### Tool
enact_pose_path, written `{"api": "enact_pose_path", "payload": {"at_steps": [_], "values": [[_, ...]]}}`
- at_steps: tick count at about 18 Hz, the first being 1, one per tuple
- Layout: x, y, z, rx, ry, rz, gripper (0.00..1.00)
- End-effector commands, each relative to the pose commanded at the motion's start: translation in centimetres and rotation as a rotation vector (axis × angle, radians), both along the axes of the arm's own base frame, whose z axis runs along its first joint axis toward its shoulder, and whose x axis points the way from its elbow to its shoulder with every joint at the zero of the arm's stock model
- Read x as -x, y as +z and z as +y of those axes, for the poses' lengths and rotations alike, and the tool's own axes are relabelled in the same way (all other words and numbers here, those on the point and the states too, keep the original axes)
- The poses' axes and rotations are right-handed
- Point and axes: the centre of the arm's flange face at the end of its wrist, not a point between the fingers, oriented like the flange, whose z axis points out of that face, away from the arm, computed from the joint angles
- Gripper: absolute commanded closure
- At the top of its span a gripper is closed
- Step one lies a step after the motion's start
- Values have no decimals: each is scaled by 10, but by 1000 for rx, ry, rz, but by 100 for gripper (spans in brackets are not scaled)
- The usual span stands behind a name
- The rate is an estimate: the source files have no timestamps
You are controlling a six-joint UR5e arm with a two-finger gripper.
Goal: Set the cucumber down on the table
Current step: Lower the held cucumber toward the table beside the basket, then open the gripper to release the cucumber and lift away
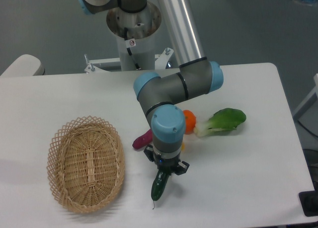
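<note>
The dark green cucumber (160, 185) hangs tilted, stem tip down, close above the white table (238, 178) near its front edge. My gripper (164, 169) is shut on the cucumber's upper end, pointing straight down. Whether the stem tip touches the table I cannot tell. The basket lies to the left of the gripper.
A woven wicker basket (86, 163) sits at the front left. A magenta oblong vegetable (141, 138) lies just behind the gripper, partly hidden by the arm. An orange item (189, 120) and a light green leafy vegetable (222, 120) lie to the right.
</note>
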Motion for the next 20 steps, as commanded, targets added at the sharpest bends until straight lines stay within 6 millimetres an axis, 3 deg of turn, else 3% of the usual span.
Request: {"api": "enact_pose_path", "payload": {"at_steps": [5,8,9,12,17,20], "values": [[-4,-5,3,5,-8,-3,66],[-2,-4,5,-10,-11,12,56],[-2,-3,5,-17,-12,20,46],[1,2,7,-36,-11,38,1],[5,17,11,-54,-4,57,0],[10,45,15,-88,0,92,0]]}}
